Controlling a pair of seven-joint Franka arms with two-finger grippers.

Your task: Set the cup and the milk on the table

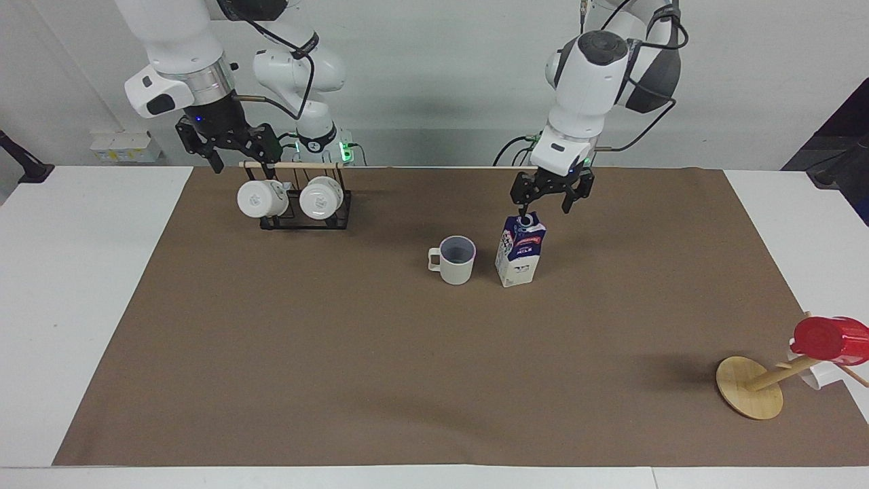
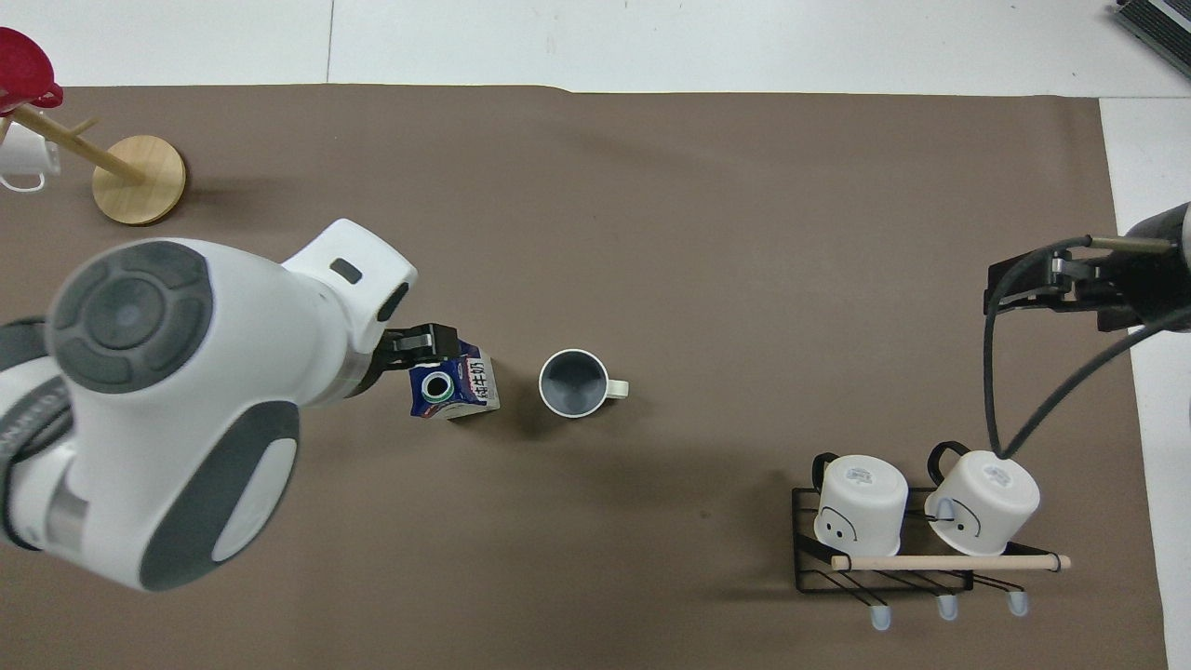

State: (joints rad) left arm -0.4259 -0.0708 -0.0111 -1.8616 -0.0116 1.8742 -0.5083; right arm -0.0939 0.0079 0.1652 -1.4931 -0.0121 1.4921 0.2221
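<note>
A: So, what stands on the worktop (image 1: 81, 285)?

B: Across most of its white top lies a brown sheet (image 1: 380, 367). Near the middle of the sheet the cup (image 1: 456, 259) stands upright, pale grey-white with a blue-grey inside. Its handle points toward the right arm's end of the worktop.

A: And the milk?

B: The milk (image 1: 519, 250) stands upright on the sheet just beside the cup, toward the left arm's end. The two are close but not touching. It is a white and dark blue carton with a red label band and a round cap on top.

A: Is anything holding it?

B: No. The left pincer (image 1: 551, 200) hangs just above the top of the carton with its fingers spread wide and nothing between them. A gap shows between the fingers and the carton.

A: Where is the other arm?

B: The right arm waits at its own end of the worktop. The right pincer (image 1: 234, 153) is up in the air off to the side of a black wire rack (image 1: 305, 210), open and empty.

A: What is on that rack?

B: Two white mugs (image 1: 290, 198) rest on it, tipped so their bases face away from the robots. A wooden rod (image 1: 292, 164) runs along the top.

A: Anything else?

B: Toward the left arm's end, far from the robots, a round wooden disc (image 1: 749, 387) carries a slanted peg. On the peg hangs a red cup (image 1: 829, 339).
</note>
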